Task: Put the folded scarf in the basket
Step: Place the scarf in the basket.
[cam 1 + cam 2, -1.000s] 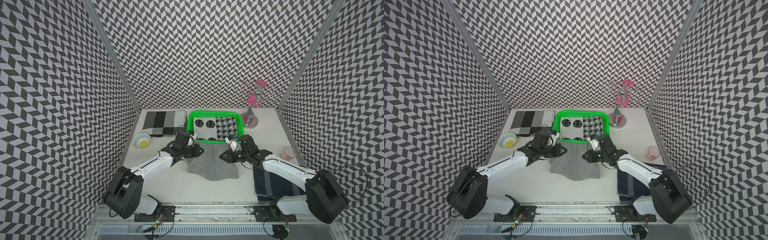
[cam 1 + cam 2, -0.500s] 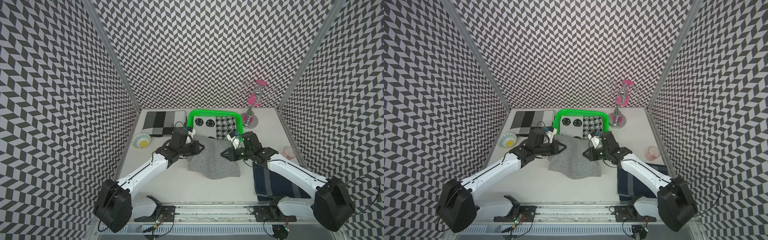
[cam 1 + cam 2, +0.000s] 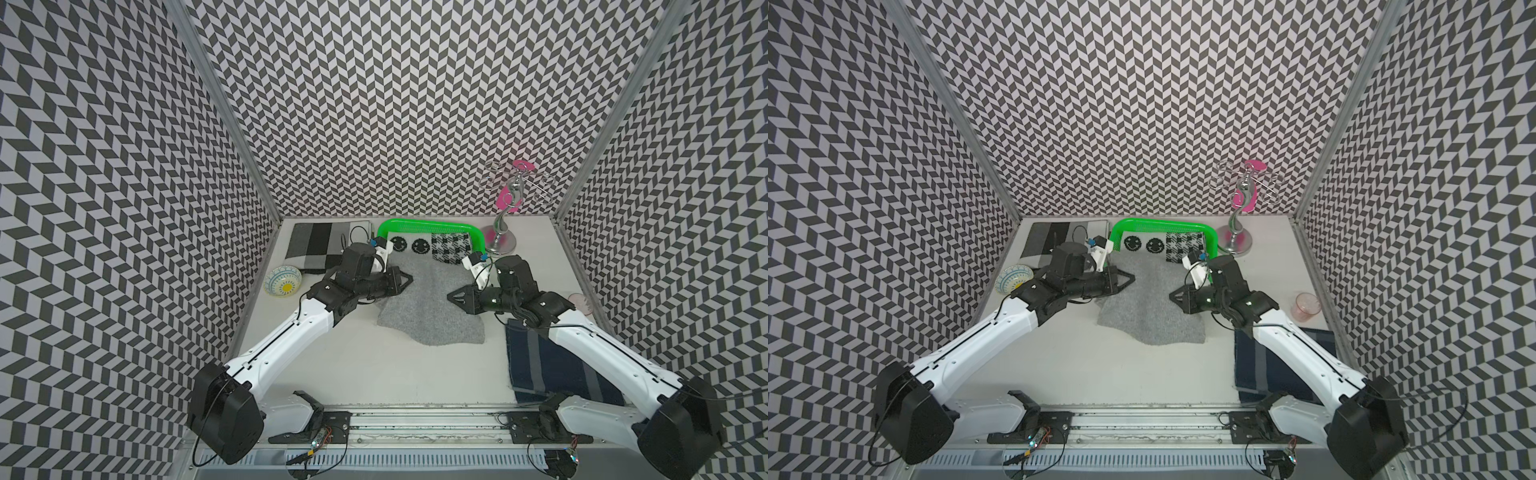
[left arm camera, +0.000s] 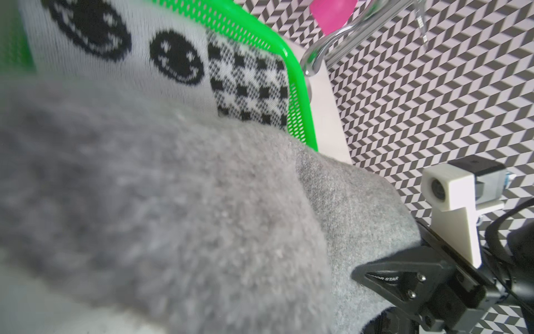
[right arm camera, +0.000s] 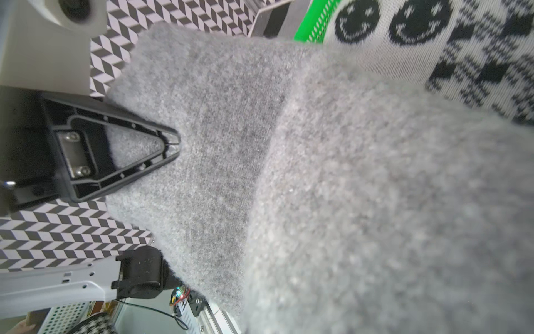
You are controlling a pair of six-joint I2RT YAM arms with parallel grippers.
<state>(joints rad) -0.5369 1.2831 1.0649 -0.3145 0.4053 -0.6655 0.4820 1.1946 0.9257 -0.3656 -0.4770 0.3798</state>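
The folded grey scarf [image 3: 432, 307] [image 3: 1150, 307] hangs between my two grippers, its far edge held up in the air, hiding the near rim of the green basket [image 3: 432, 226] [image 3: 1163, 224]. My left gripper [image 3: 409, 278] [image 3: 1131, 276] is shut on the scarf's left edge. At the scarf's right edge my right gripper [image 3: 451, 296] [image 3: 1172, 295] is shut on it as well. The scarf's near end hangs clear above the table. In both wrist views the scarf [image 4: 202, 202] [image 5: 346, 202] hides that arm's own jaws. A smiley-and-check cloth [image 3: 432, 247] lies in the basket [image 4: 297, 86] [image 5: 315, 23].
A grey striped cloth [image 3: 316, 245] lies left of the basket, with a patterned bowl [image 3: 282, 282] in front of it. A metal stand [image 3: 503, 232] rises at the basket's right. A pink cup [image 3: 579, 299] and a navy striped cloth [image 3: 552, 365] sit at the right.
Both grippers have risen and moved toward the basket with the scarf. Its far edge now hides the basket's near rim.
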